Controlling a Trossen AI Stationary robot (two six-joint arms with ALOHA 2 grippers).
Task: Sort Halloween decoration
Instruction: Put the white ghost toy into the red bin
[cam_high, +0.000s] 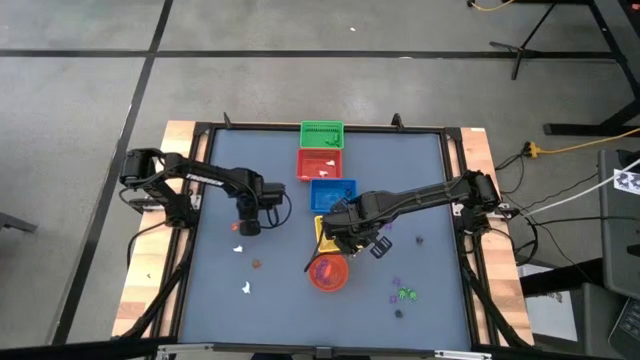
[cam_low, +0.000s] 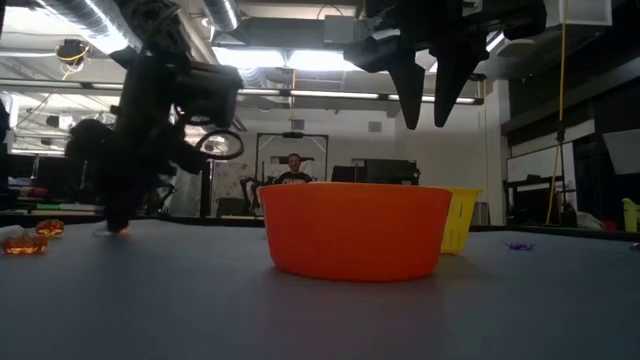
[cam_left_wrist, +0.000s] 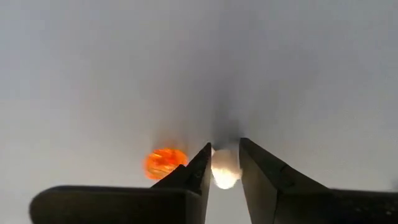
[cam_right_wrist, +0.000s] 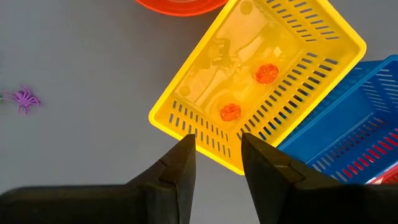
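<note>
Landmark: the round orange bowl (cam_high: 328, 272), set on the blue-grey table (cam_high: 220, 310) near its front edge.

Item 1, left gripper (cam_high: 247, 227): placed well to the left of the bowl, lowered to the table surface. In the left wrist view its 2 fingers (cam_left_wrist: 198, 171) are seen part open around a small white trinket (cam_left_wrist: 225, 168), which is not yet gripped. 1 orange trinket (cam_left_wrist: 165, 162) is seen just beside that finger, on the table.

Item 2, right gripper (cam_high: 345, 238): held above the yellow basket (cam_right_wrist: 292, 74), just behind the bowl. Its fingers (cam_right_wrist: 180, 165) are parted, with nothing between them.

Item 3, baskets: 4 are lined up behind the bowl, yellow nearest, then blue (cam_high: 333, 194), red (cam_high: 320, 165) and green (cam_high: 322, 133) farthest. 2 orange trinkets (cam_right_wrist: 267, 73) are seen inside the yellow basket.

Item 4, loose trinkets: white pieces (cam_high: 246, 288) and an orange piece (cam_high: 256, 264) are scattered left of the bowl; purple (cam_high: 396, 283) and green (cam_high: 406, 294) pieces lie right of it. 1 purple spider (cam_right_wrist: 25, 98) is seen in the right wrist view.

Item 5, writing: no label or brand can be read on any item.

Item 6: a person (cam_low: 293, 168) is seen in the room beyond the bowl, in the low view.
</note>
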